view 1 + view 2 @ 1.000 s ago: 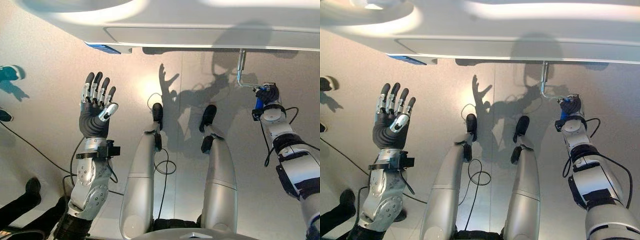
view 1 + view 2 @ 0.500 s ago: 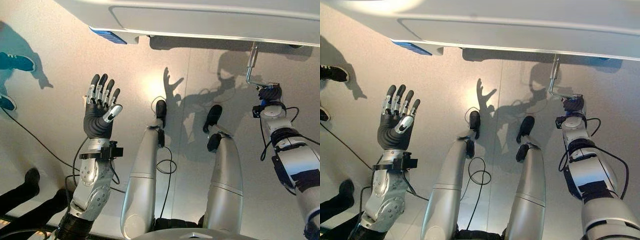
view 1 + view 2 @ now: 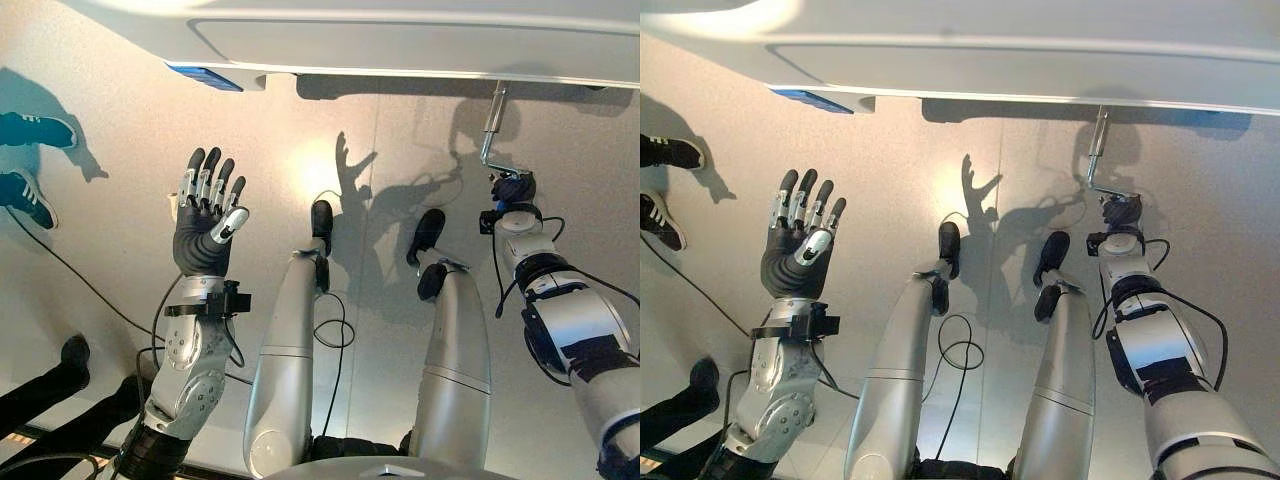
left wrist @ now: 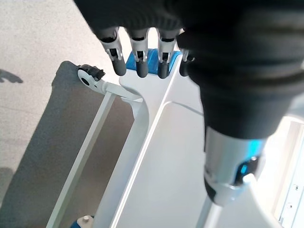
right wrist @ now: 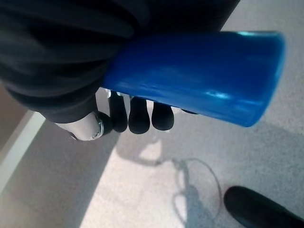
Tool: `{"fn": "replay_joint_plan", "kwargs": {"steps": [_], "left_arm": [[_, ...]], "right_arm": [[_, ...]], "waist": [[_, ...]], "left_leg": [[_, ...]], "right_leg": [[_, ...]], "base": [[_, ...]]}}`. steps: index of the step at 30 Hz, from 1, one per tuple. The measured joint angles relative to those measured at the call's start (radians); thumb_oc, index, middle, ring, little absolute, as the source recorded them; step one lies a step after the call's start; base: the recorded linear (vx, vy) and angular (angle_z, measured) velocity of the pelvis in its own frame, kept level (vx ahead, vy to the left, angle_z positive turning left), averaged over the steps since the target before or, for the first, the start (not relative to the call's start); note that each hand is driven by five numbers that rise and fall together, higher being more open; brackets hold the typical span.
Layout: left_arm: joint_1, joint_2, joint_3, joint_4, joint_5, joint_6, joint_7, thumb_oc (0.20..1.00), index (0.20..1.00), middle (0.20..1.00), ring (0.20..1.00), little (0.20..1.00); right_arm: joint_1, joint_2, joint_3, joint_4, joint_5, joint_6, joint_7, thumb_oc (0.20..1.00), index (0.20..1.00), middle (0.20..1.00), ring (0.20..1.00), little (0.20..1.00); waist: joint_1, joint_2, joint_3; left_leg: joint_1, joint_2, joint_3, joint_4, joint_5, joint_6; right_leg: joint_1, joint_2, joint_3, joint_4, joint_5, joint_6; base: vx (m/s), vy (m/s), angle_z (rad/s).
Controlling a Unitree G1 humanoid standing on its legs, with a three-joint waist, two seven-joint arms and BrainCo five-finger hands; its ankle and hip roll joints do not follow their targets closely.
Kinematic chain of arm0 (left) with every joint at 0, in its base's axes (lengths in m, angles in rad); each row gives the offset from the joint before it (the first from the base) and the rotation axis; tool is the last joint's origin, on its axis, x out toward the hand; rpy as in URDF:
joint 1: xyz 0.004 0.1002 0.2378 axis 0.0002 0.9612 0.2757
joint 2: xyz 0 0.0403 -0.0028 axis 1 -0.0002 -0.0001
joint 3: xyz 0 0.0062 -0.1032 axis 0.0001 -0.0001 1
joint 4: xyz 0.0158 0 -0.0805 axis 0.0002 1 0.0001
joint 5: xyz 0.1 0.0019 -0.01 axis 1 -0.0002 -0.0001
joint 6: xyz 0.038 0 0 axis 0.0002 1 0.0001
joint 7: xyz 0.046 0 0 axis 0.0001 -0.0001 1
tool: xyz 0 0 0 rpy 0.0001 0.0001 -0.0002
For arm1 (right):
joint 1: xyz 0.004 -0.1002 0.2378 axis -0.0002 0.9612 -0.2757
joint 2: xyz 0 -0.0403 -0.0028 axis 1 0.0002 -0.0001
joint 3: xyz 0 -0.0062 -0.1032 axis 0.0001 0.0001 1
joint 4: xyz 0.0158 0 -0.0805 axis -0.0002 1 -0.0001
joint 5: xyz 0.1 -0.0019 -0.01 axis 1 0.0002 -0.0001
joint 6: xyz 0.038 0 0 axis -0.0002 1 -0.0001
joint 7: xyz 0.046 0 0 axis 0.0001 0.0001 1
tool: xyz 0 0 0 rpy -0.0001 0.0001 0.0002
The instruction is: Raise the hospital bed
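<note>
So I've got my right hand [image 3: 513, 188] curled round the blue handle [image 5: 190, 76] of the crank [image 3: 489, 135] that hangs down from the foot end of the hospital bed [image 3: 400, 40]. In my right wrist view the blue grip runs straight across the palm, with the dark fingertips [image 5: 138, 116] wrapped under it, so that's a proper closed grip, not a pinch. The metal shaft drops from the underside of the bed frame, then kinks sideways to the handle, well over on my right side.

My left hand [image 3: 205, 225] is just held up, fingers straight and spread, holding nothing, well apart from the crank. Its wrist view looks along the white bed rail [image 4: 137, 137].

My take on doing this bit well: keep the wrist loose enough for the handle to spin inside the fingers, otherwise the forearm twists itself up every turn. Sweep a full, even circle around the shaft's axis, not a lopsided one, or the kinked arm will bind. I can't tell from here which direction lifts the bed, so I'd go slowly on the first turn and watch the frame.

Somebody's shoes [image 3: 30, 130] are on the floor [image 3: 120, 130] off to my left, clear of the crank's swing.
</note>
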Motion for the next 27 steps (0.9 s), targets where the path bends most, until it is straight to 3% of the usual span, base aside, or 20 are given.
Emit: {"fn": "replay_joint_plan", "kwargs": {"steps": [11,27], "left_arm": [[-0.001,0.0,-0.001,-0.001,-0.001,0.0,0.009,1.0,1.0,1.0,1.0,1.0],[-0.006,-0.002,0.0,-0.001,-0.017,0.001,0.026,1.0,1.0,1.0,1.0,1.0]], "right_arm": [[-0.021,0.023,0.003,0.007,-0.012,0.012,0.0,0.2,0.2,0.2,0.2,0.2],[-0.04,0.116,0.114,-0.053,-0.023,0.031,0.02,0.2,0.2,0.2,0.2,0.2]], "waist": [[0.014,0.011,0.0],[0.019,0.014,0.0]], "left_leg": [[-0.025,0.0,-0.006,0.003,0.003,-0.013],[-0.044,0.009,-0.009,0.024,-0.007,-0.029]], "right_leg": [[-0.031,-0.002,-0.004,0.021,-0.014,-0.01],[-0.057,0.004,-0.009,0.055,-0.034,-0.02]], "base": [[0.0,0.002,0.01],[0.0,0.001,0.0]]}}
